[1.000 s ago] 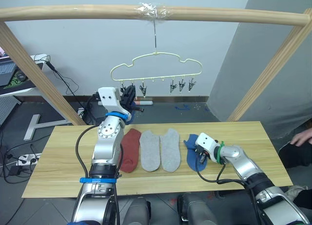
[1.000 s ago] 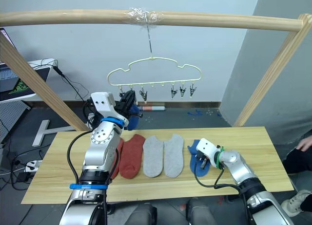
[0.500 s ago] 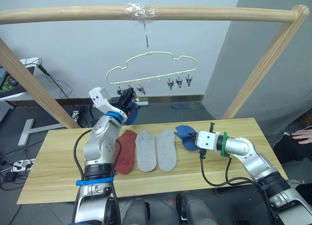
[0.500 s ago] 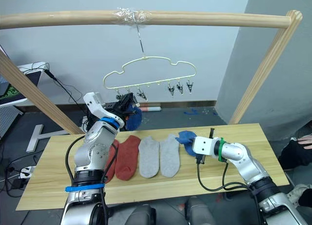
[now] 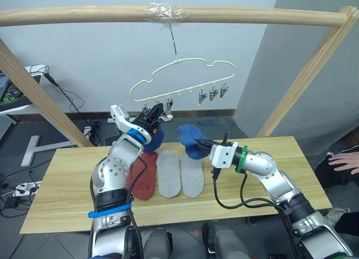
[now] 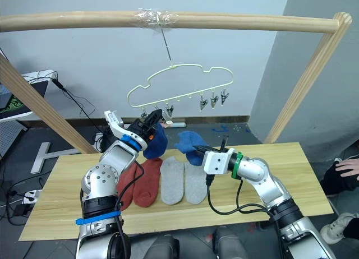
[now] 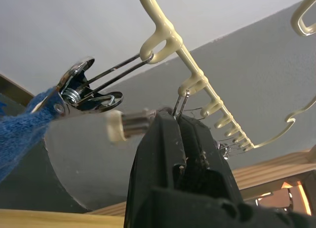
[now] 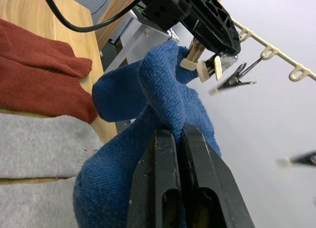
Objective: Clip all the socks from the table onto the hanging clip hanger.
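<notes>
The pale wire clip hanger hangs from the pole by its hook. My left gripper is up at its left end, shut on one small metal clip. The neighbouring clip grips a blue sock that dangles behind my left wrist. My right gripper is shut on a second blue sock, held in the air just right of the left gripper and below the clips. Two rust-red socks and two grey socks lie flat side by side on the table.
A round wooden pole frame spans overhead, its slanted legs at both ends of the table. Three free clips hang on the hanger's right half. A person's hand shows at the far right edge.
My right gripper lifted the blue sock off the table and carried it up and left towards the hanger. The left gripper stayed at the clips. The camera view shifted.
</notes>
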{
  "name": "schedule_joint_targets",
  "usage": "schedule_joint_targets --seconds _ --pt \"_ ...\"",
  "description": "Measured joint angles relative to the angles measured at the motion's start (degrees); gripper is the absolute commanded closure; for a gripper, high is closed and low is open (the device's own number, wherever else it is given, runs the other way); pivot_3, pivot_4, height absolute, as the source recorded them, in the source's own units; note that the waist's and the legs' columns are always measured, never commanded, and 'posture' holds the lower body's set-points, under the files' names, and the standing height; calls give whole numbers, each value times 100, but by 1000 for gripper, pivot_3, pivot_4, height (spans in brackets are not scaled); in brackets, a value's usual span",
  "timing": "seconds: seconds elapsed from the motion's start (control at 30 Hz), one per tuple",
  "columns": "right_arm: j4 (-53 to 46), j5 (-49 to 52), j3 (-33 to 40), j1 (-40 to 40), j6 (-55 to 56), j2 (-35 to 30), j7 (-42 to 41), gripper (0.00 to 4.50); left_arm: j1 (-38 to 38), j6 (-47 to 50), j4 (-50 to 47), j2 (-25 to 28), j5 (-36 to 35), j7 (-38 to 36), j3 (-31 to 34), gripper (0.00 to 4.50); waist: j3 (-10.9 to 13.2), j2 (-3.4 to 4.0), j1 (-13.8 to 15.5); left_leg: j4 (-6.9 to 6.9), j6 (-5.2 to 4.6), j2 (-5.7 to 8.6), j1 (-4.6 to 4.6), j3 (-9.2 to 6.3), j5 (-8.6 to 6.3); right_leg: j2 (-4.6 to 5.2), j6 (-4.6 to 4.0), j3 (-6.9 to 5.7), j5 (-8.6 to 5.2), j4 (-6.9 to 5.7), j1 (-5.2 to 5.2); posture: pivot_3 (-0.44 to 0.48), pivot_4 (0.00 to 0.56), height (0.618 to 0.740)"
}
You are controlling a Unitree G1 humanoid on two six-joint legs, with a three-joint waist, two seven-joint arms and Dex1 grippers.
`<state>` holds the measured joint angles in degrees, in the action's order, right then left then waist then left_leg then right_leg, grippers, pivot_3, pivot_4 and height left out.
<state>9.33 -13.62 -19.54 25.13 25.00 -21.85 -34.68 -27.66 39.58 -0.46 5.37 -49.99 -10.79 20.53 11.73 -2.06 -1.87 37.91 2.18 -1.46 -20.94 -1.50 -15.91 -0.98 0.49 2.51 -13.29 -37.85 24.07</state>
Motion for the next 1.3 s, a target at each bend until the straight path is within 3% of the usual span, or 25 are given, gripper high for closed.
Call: schedule_joint_targets --seconds 1.23,1.3 --pt "220 -27 -22 557 -47 510 24 4470 133 217 -240 7 -343 -30 -214 4500 13 -1 27 -4 1 2 -21 -19 -1 4 -1 1 0 17 4 40 193 740" --pt "220 -17 -21 557 -48 504 23 4500 173 208 -275 7 -347 -75 -222 3932 13 -1 27 -4 1 2 -22 -19 -1 4 -1 0 0 18 5 40 193 740"
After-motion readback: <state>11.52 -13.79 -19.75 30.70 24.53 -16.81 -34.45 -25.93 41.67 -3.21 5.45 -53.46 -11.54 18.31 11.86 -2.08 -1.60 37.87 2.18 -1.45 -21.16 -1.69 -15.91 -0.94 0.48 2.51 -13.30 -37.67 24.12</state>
